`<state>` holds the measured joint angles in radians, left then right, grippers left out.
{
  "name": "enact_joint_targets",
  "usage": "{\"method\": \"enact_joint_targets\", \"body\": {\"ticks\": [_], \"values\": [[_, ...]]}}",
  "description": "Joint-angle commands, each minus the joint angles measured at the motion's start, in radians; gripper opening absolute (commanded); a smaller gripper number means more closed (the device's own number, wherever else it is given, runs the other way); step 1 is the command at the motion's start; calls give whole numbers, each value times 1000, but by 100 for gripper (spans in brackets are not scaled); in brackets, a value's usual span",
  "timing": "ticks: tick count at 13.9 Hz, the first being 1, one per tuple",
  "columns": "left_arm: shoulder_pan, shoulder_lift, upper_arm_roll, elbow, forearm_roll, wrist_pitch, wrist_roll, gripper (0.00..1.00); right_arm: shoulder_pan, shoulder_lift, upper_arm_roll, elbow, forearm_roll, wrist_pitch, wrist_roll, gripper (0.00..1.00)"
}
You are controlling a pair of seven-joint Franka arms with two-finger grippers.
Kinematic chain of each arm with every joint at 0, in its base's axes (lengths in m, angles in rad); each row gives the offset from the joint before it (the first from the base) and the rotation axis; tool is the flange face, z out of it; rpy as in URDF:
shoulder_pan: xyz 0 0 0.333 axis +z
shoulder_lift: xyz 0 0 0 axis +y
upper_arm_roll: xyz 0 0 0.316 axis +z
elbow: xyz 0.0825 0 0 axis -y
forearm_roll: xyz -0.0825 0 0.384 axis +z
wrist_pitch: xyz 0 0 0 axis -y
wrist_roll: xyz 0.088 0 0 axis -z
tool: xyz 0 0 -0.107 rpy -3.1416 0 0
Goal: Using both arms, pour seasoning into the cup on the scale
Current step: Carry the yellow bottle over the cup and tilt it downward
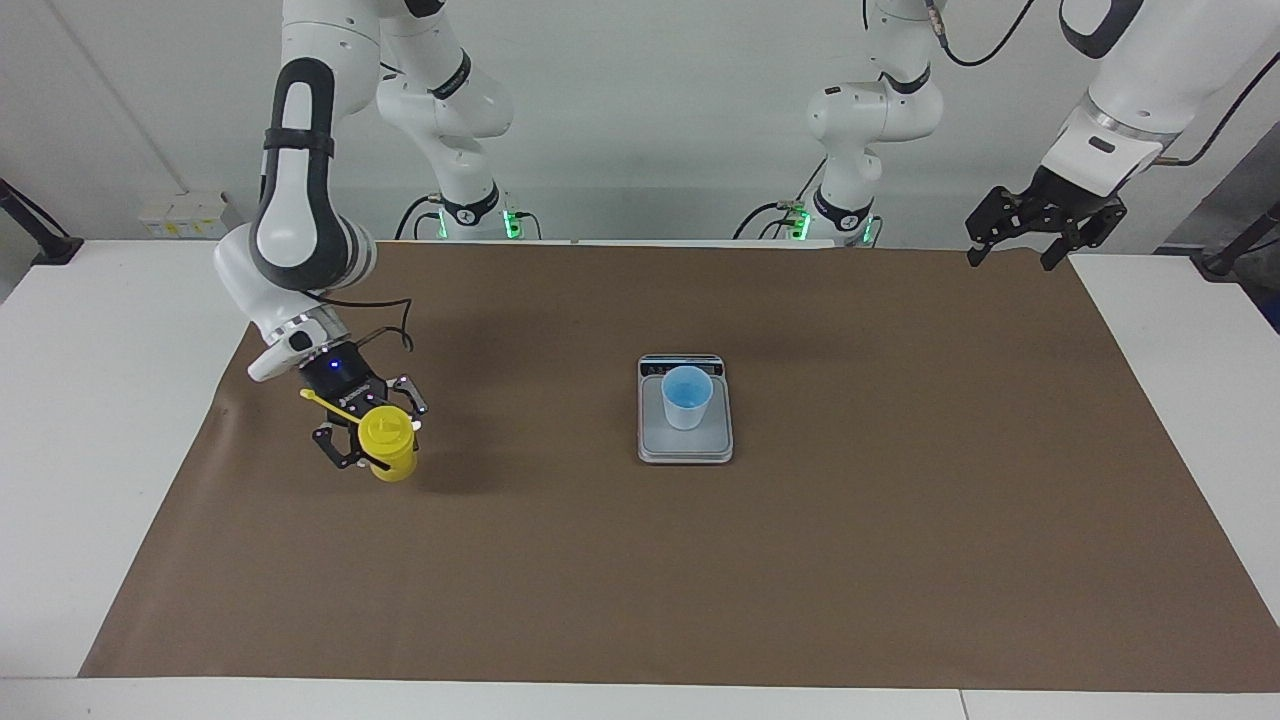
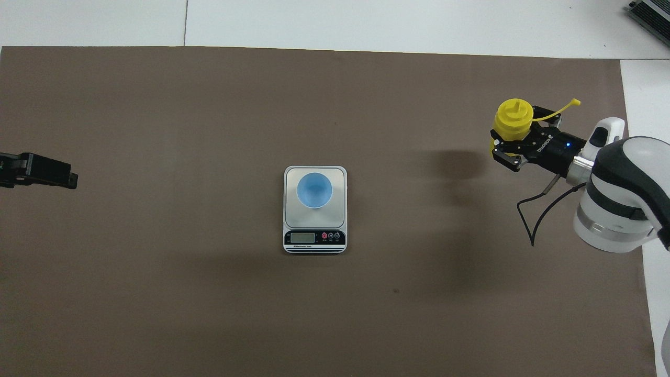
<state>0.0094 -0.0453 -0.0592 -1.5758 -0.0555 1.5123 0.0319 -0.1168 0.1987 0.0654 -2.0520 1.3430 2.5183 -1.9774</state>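
Observation:
The seasoning, a yellow squeeze bottle (image 1: 390,442) (image 2: 514,119), is held roughly upright just above the brown paper at the right arm's end of the table, its cap strap sticking out sideways. My right gripper (image 1: 375,440) (image 2: 510,144) is shut on its body. The light-blue cup (image 1: 687,397) (image 2: 314,189) stands upright on the scale (image 1: 685,450) (image 2: 340,175) in the middle of the table, with the scale's display strip toward the robots. My left gripper (image 1: 1010,262) (image 2: 52,175) waits open and holds nothing, raised over the middle of the paper's edge at the left arm's end.
Brown paper (image 1: 900,520) covers most of the white table (image 1: 100,450). A black cable (image 2: 534,220) loops off the right wrist. A dark device (image 2: 651,13) lies at the table's corner farthest from the robots.

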Motion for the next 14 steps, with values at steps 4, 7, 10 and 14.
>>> {"method": "enact_joint_targets", "body": {"ticks": [4,7,10,14], "values": [[21,-21,2,-13,17,-12,3,100,77,-22,1,70,-312,23,300,0],[21,-19,5,-13,17,-12,3,100,132,-38,1,78,-448,85,364,0],[21,-21,5,-13,17,-12,3,100,178,-35,1,114,-634,120,420,0],[21,-21,5,-13,17,-12,3,100,242,-24,1,154,-936,157,639,0]]}}
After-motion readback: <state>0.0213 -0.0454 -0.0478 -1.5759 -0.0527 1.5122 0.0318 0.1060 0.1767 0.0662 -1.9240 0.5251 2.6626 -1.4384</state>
